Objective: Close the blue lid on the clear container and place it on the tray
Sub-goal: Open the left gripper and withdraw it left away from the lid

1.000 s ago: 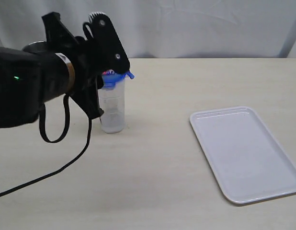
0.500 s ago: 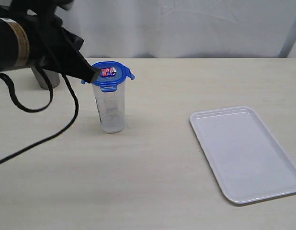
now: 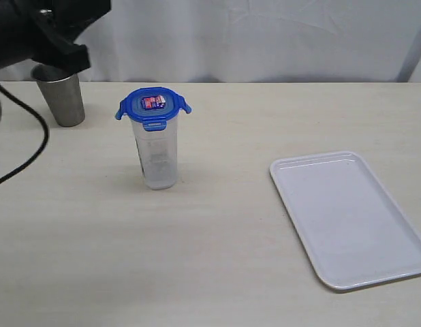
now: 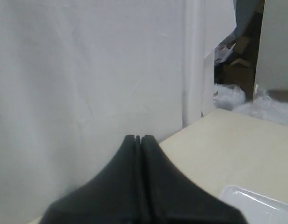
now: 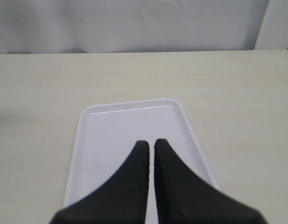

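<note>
- Left gripper (image 4: 138,138): the two black fingers press flat against each other along their full length. In the left wrist view it points over the table edge toward a white curtain (image 4: 88,70).
- Left arm (image 3: 33,24): it sits raised in the upper left corner of the exterior view, well apart from the clear container.
- Right gripper (image 5: 148,143): the fingers are brought together, with only a hairline slit between the tips. In the right wrist view it hangs above the tray (image 5: 116,135). It does not show in the exterior view.
- Blue lid (image 3: 153,105): it sits level on top of the clear container (image 3: 159,160), sticker face up. One tab juts outward on each side. Whether the tabs are snapped down cannot be determined.
- Clear container: it stands upright on the table (image 3: 217,272), left of centre, touched by neither gripper and well apart from the tray.
- Tray (image 3: 347,218): it lies flat on the right side of the table.
- Steel cup (image 3: 60,99): it stands upright behind and to the left of the container, its rim partly covered by the left arm.
</note>
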Action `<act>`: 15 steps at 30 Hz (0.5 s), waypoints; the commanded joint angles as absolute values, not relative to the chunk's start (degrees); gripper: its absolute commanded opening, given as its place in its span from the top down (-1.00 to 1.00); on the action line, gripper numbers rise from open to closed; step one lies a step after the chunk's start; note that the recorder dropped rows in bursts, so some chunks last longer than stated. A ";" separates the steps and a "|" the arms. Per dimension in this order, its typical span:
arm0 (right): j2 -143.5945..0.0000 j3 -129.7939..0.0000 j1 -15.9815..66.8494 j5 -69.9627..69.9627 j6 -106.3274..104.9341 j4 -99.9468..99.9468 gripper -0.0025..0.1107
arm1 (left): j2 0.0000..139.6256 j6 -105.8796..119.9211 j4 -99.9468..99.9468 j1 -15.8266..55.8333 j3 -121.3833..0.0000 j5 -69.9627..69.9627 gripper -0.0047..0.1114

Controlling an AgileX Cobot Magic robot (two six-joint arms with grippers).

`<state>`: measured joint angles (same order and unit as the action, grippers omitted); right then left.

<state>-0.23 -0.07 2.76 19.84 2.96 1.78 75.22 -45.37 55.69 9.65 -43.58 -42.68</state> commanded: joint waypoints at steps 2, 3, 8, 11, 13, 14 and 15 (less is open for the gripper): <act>0.00 0.00 2.81 19.22 3.01 1.76 0.88 | 76.96 -49.75 56.36 -2.79 -42.28 -53.05 0.92; 0.00 0.00 2.81 18.55 3.01 1.76 0.88 | 77.66 -49.75 57.03 -4.13 -42.28 -54.23 0.92; 0.00 0.00 2.81 7.42 3.01 2.16 0.88 | 81.88 -41.66 65.13 -5.32 -42.28 -55.80 0.92; 0.00 0.00 2.81 2.57 3.01 0.00 0.88 | 85.39 -40.72 56.41 -5.32 -41.68 -52.52 0.92; 0.00 0.00 2.81 0.00 3.01 -2.37 0.88 | 87.44 -34.50 47.88 -5.32 -40.81 -46.82 0.92; 0.00 0.00 2.81 -1.25 3.01 -3.69 0.88 | 88.21 -30.75 41.66 -5.32 -40.17 -43.64 0.92; 0.00 0.00 2.81 -2.25 3.01 -4.66 0.88 | 88.71 -27.37 36.83 -5.32 -39.69 -42.20 0.92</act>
